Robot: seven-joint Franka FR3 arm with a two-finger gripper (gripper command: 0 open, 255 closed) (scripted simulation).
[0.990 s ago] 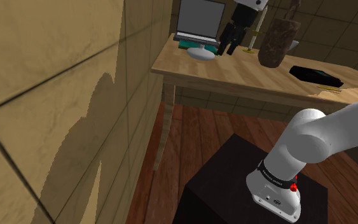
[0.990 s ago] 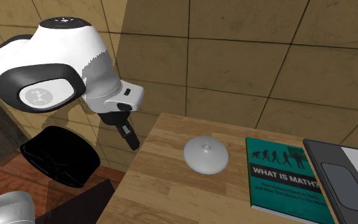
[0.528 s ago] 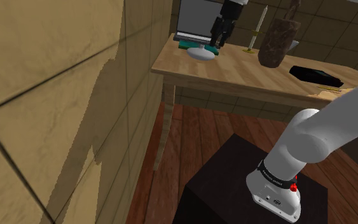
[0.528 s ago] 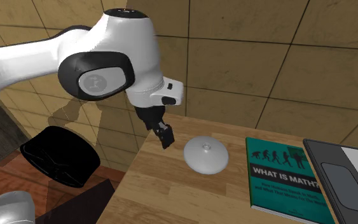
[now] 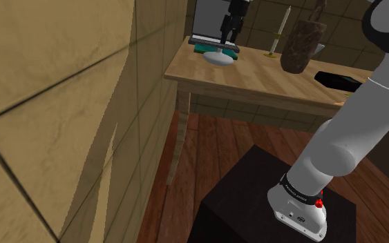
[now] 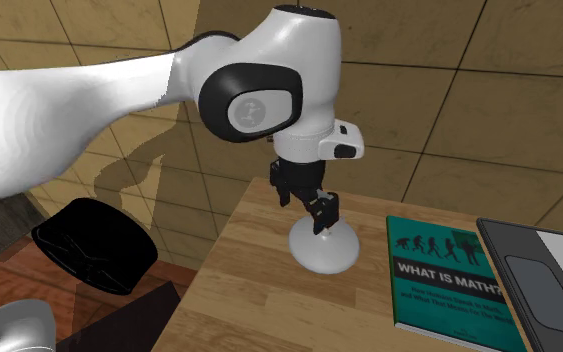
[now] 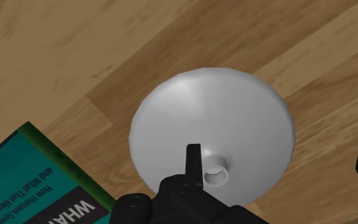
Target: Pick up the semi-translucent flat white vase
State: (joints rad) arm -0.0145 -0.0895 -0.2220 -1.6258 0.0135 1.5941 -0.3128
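Jaws stand apart just over the flat white vase [image 7: 212, 124] on the table [image 7: 69, 51].

place: home, study corner | evidence: wooden desk [image 5: 255, 79] against tan tiled wall [image 5: 61, 103], plank floor [image 5: 213, 145] | on desk: open laptop [image 5: 208, 21], teal "What is Math?" book [image 6: 449, 270], candlestick [image 5: 277, 34]

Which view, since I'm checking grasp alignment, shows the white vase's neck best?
The wrist view: the vase seen from above, its small neck beside one finger of the open hand. In the second exterior view the hand hides its top; the shoulder view shows it far off on the table.
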